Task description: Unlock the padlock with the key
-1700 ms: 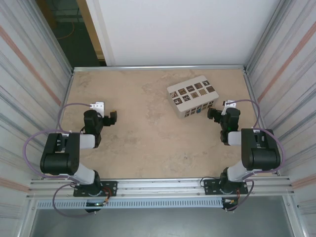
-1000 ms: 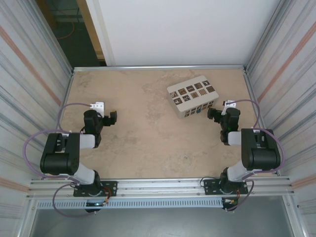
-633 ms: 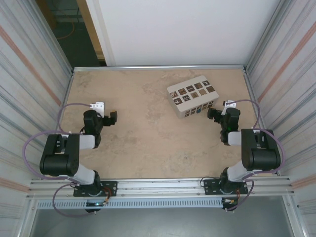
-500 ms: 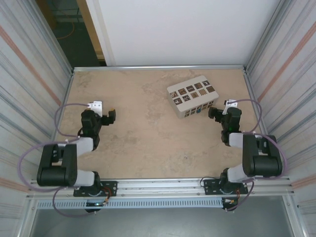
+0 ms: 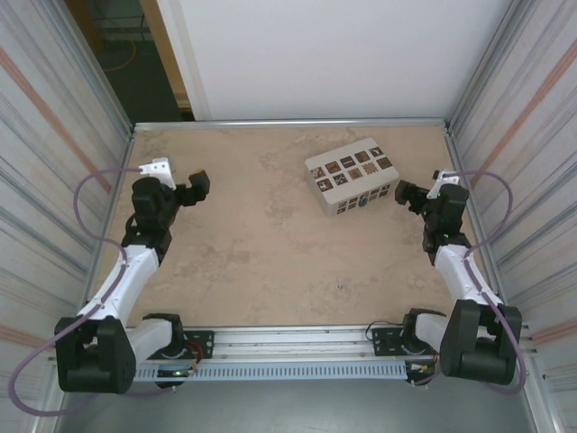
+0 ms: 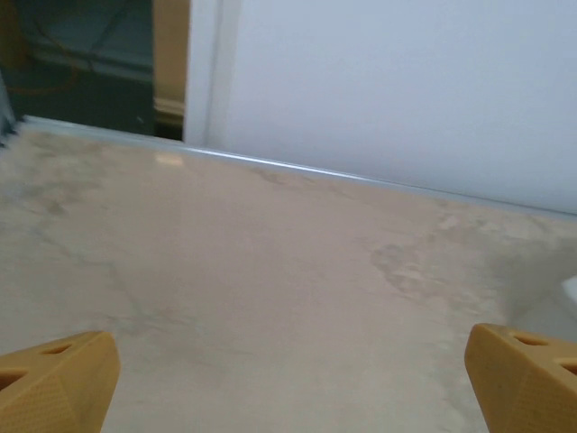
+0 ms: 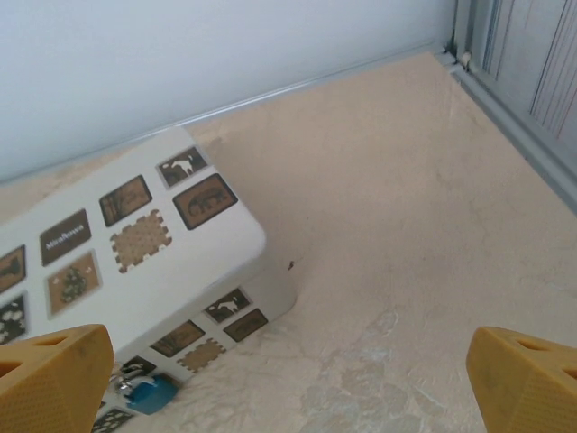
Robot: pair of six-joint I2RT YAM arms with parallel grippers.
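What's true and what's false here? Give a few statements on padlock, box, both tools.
1. The padlock hangs on the front of the white box. True.
2. The left tool grips the padlock. False: it is open and empty, across the table from the lock.
3. The right tool is open, just right of the box. True.
4. The box stands on the table's left half. False: it is on the right half, toward the back.
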